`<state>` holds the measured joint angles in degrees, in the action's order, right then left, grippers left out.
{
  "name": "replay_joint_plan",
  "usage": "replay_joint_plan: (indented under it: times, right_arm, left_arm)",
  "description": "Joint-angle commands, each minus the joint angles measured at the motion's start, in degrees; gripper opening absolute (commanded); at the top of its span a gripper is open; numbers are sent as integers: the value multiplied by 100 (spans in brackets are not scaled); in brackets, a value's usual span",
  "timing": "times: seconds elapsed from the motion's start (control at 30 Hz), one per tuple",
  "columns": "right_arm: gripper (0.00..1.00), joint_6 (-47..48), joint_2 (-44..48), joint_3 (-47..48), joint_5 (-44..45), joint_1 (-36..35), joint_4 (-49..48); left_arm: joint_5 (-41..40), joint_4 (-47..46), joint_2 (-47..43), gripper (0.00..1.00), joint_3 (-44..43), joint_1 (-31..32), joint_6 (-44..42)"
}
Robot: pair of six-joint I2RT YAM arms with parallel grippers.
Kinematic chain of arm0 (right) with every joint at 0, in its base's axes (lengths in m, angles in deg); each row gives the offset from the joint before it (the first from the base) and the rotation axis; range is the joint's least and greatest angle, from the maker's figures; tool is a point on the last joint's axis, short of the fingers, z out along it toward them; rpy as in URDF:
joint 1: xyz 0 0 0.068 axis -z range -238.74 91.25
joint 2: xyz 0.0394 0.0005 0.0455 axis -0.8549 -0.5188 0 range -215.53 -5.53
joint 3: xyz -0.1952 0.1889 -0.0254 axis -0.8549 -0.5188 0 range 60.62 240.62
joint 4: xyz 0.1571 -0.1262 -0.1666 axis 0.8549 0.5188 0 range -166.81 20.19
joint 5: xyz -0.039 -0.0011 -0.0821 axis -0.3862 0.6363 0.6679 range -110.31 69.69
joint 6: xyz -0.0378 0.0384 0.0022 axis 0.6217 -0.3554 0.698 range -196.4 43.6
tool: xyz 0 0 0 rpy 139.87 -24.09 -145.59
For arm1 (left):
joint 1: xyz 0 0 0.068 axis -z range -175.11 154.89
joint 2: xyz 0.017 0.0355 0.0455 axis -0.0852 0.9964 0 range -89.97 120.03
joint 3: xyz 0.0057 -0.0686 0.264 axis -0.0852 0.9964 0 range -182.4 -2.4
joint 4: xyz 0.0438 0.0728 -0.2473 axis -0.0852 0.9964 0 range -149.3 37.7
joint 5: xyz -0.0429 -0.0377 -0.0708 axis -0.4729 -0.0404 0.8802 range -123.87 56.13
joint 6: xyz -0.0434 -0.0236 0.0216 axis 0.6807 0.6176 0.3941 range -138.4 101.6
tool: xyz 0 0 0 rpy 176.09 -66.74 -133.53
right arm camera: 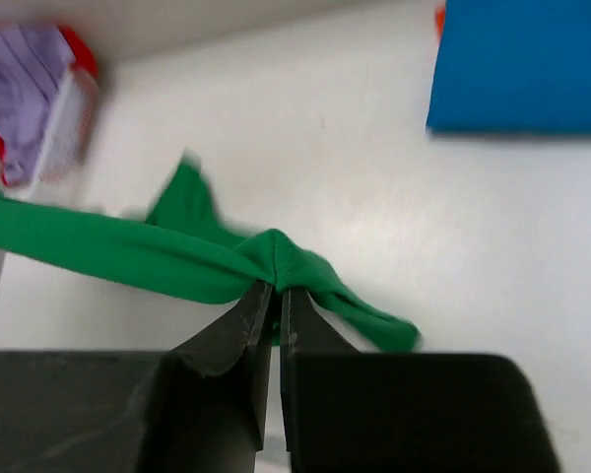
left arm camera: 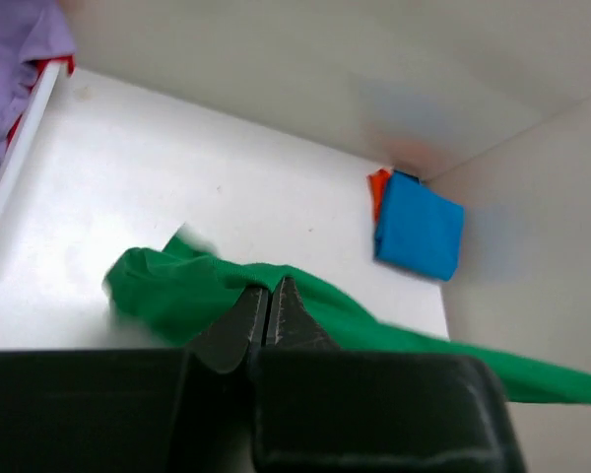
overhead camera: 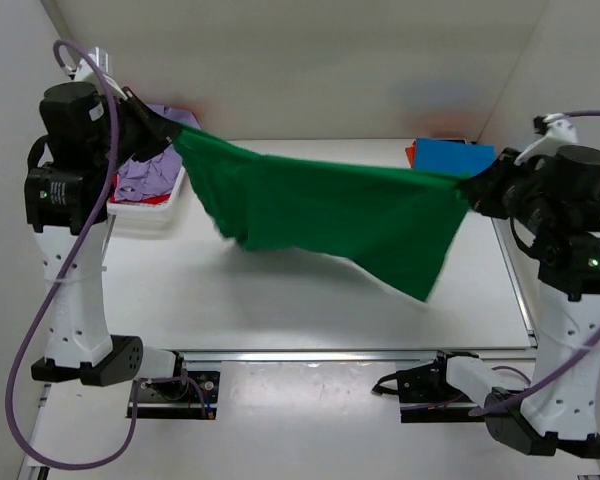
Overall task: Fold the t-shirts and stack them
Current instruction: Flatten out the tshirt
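The bright green t-shirt [overhead camera: 330, 210] hangs stretched in the air between both arms, above the table. My left gripper [overhead camera: 170, 135] is shut on its left end; its jaws [left arm camera: 271, 286] pinch green cloth [left arm camera: 167, 291]. My right gripper [overhead camera: 467, 187] is shut on its right end, jaws [right arm camera: 274, 288] closed on a bunched green fold [right arm camera: 276, 258]. A folded bright blue t-shirt [overhead camera: 454, 156] lies at the back right on a red-orange one [overhead camera: 411, 154]. The lavender t-shirt [overhead camera: 150, 175] lies crumpled in the basket at the back left.
The white basket [overhead camera: 145, 215] stands at the back left, with red-orange cloth [overhead camera: 155, 200] under the lavender shirt. White walls close the back and sides. A rail [overhead camera: 330, 355] runs along the table's near edge, between the arm bases.
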<state>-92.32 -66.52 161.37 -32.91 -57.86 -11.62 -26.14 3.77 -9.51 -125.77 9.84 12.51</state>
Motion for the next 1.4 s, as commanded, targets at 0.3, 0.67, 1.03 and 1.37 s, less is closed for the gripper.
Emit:
replay_joint_plan:
  times: [0.3,0.67,1.03,1.37]
  right_arm:
    - [0,344,-1123,-1163,-6,-475,-1938]
    - [0,353,-3164,2852,144,-415,-1799]
    - [0,274,-1830,-1371,-857,517,-3081]
    - [0,363,-871,-4370,-543,316,-2566]
  left_arm:
    - [212,-1673,196,0,2080,-64,-182]
    - [-544,-1971,1571,0,-1753,-292,-183]
    - [-193,-3529,-1627,0,3673,-3,-174]
    - [150,-3196,-4450,0,8510,560,643]
